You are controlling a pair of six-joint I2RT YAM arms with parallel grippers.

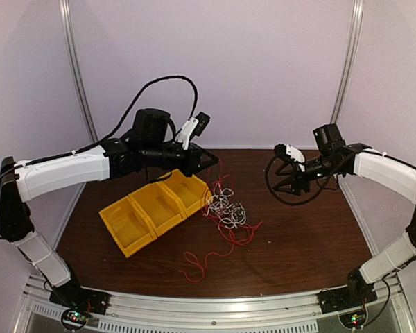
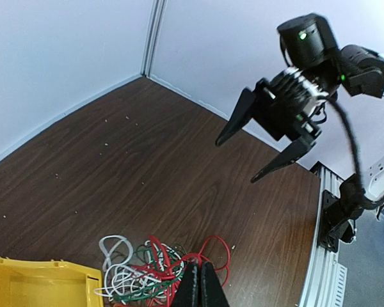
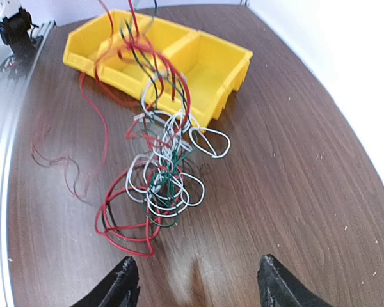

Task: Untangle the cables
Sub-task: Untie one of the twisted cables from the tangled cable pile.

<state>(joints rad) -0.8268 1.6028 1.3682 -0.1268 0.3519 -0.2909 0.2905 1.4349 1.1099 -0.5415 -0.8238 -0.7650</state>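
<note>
The cables (image 1: pixel 225 208) are a tangle of thin red, white, green and black wires on the brown table, right of the yellow bin. My left gripper (image 1: pixel 209 161) is shut above the tangle, and several strands rise taut to its tip. In the left wrist view the closed fingers (image 2: pixel 201 284) pinch a red wire at the edge of the tangle (image 2: pixel 141 272). My right gripper (image 1: pixel 283 182) is open and empty, held above the table to the right of the tangle. In its wrist view the tangle (image 3: pixel 160 173) lies ahead of the open gripper (image 3: pixel 195 276), with lifted strands (image 3: pixel 131 38) running up out of frame.
A yellow three-compartment bin (image 1: pixel 152 208) lies at an angle left of the tangle, also seen in the right wrist view (image 3: pixel 211 64) and the left wrist view (image 2: pixel 38 281). A long loose red wire (image 1: pixel 204 262) trails toward the near edge. White walls enclose the table.
</note>
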